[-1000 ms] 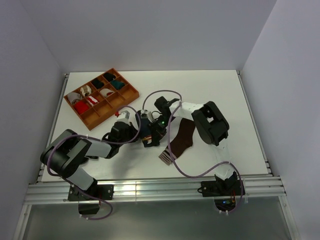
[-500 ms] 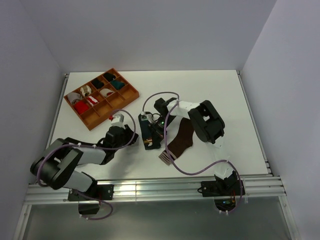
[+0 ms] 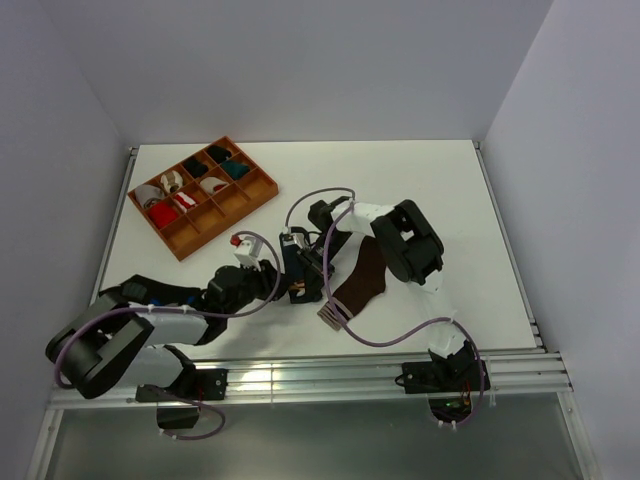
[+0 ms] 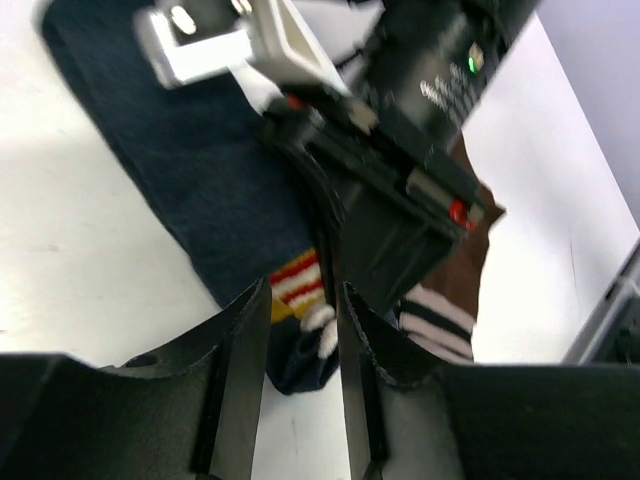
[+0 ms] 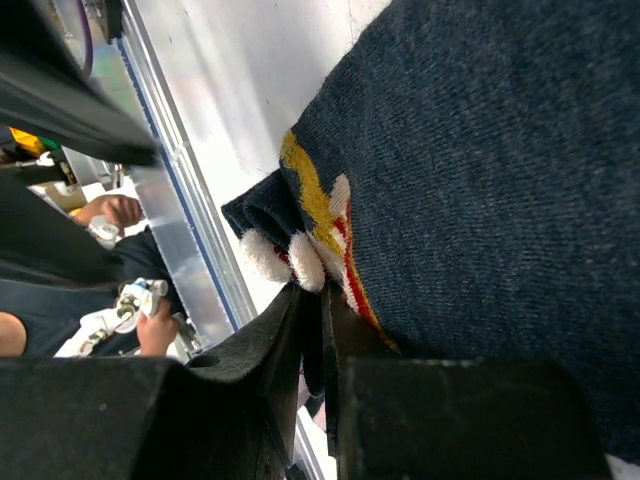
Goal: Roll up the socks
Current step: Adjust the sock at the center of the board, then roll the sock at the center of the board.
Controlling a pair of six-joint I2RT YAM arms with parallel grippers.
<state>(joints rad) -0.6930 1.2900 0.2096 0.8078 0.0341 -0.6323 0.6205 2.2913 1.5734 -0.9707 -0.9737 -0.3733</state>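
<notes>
While both arms crowd the middle of the table (image 3: 440, 190), the orange tray (image 3: 262, 188) sits at the far-left corner. Brown sock (image 3: 365, 278) lies flat, approx. centre-right; navy sock (image 4: 200, 190) lies flat just beside it, to the left. Right gripper (image 5: 312, 300) has its fingers clamped on the navy sock's patterned cuff (image 5: 320, 225). Left gripper (image 4: 303, 290) hovers near, fingers narrowly parted w/ nothing between.

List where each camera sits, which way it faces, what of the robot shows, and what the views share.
Top external: above and behind the bases, looking down on the table, orange tray and brown sock; both arms show.
Left wrist: looks past the left gripper at the right gripper on the navy sock.
Right wrist: close over that sock's cuff, pinched between its own fingers.
Shared: both wrist views show the navy sock's patterned cuff.
</notes>
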